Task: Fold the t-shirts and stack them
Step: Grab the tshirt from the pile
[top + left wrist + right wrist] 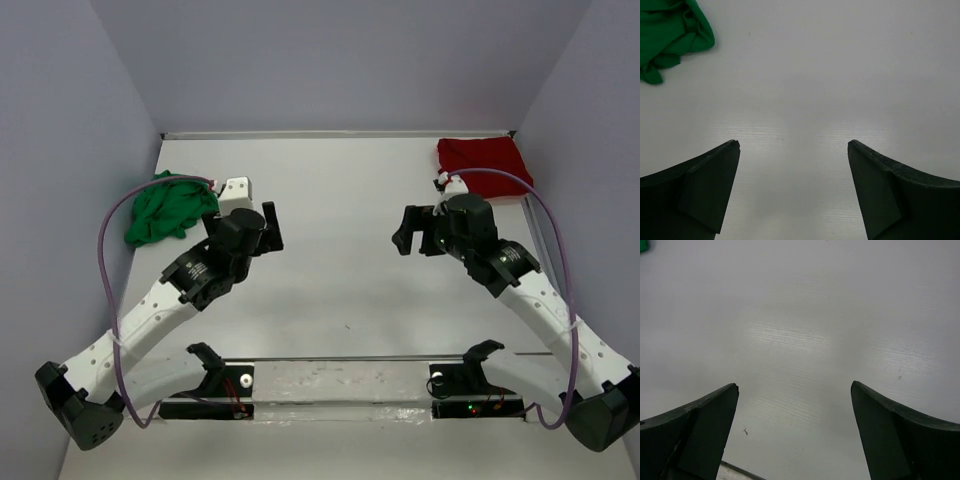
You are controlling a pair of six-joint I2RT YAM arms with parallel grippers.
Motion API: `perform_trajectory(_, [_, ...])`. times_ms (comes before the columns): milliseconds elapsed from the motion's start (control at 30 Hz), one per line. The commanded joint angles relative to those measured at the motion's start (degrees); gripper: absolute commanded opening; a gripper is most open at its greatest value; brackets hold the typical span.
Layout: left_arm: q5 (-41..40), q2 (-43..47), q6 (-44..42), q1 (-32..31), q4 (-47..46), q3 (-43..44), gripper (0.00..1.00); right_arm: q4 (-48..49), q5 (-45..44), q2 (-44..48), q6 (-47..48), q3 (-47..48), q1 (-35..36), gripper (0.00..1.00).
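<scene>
One white worktop carries everything, walled in at the left, right and far sides. Two arms reach over it from its near corners: the left arm slants up toward the middle left, and the right arm mirrors it on the other side.

There are two t-shirts, well apart. The green t-shirt lies in one crumpled heap against the left wall, just beside the left arm's wrist; the left wrist view shows its edge in the upper left corner. The dark red t-shirt lies flatter, roughly rectangular, in the far right corner, just behind the right arm's wrist. That wrist does not touch it.

There are two pincers, both over bare worktop, facing each other across the middle. The left pincer has its two fingers spread wide with nothing between them. The right pincer is spread just as wide and also holds nothing.

Two purple cables loop along the arms, one on each.
</scene>
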State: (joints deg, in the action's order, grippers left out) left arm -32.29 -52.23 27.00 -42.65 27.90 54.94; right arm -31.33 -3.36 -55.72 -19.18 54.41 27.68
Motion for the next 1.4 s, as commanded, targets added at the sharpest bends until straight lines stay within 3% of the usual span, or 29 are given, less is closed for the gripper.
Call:
perform_trajectory(0, [-4.1, -6.3, -3.8, 6.2, 2.2, 5.7, 0.99, 2.9, 1.6, 2.3, 2.2, 1.9, 0.6, 1.00])
perform_trajectory(33, [-1.7, -9.3, -5.1, 11.5, 1.9, 7.3, 0.99, 2.9, 2.1, 2.2, 2.1, 2.3, 0.6, 1.00])
perform_trajectory(100, [4.7, -11.4, -7.9, 15.9, 0.6, 8.3, 0.99, 2.7, 2.4, 2.0, 2.4, 2.5, 0.6, 1.00])
perform_trajectory(300, [7.7, -18.3, -10.7, 29.4, -2.4, 13.1, 0.99, -1.9, -2.9, -0.9, 3.6, 5.3, 0.6, 1.00])
perform_trajectory(333, [12.1, -22.7, -12.3, 33.5, -2.3, 16.0, 0.99, -2.4, -2.4, -1.1, 3.4, 6.2, 0.6, 1.00])
perform_trajectory(500, [12.8, -34.9, -12.4, 41.7, 0.7, 25.5, 0.98, -1.9, 2.8, 0.3, 2.4, 6.5, 0.6, 1.00])
perform_trajectory(733, [14.4, -54.9, -13.5, 47.9, 2.9, 44.0, 0.93, -2.4, 6.4, 1.0, 2.2, 4.8, 0.6, 1.00])
perform_trajectory(933, [13.5, -63.0, -13.8, 50.3, 5.3, 56.5, 0.91, -2.8, 4.8, 1.0, 2.1, 3.0, 0.6, 0.99])
perform_trajectory(1067, [14.1, -70.9, -14.1, 52.1, 10.1, 69.4, 0.90, -2.8, 1.9, 1.8, 2.3, 1.6, 0.6, 0.99])
perform_trajectory(1167, [11.6, -73.1, -14.5, 52.8, 12.2, 73.0, 0.89, -2.9, 0.9, 1.8, 2.5, 1.3, 0.6, 0.99])
perform_trajectory(1367, [8.0, -75.7, -14.5, 55.0, 12.7, 72.3, 0.89, -2.9, 0.2, 2.5, 2.7, 1.2, 0.6, 0.99])
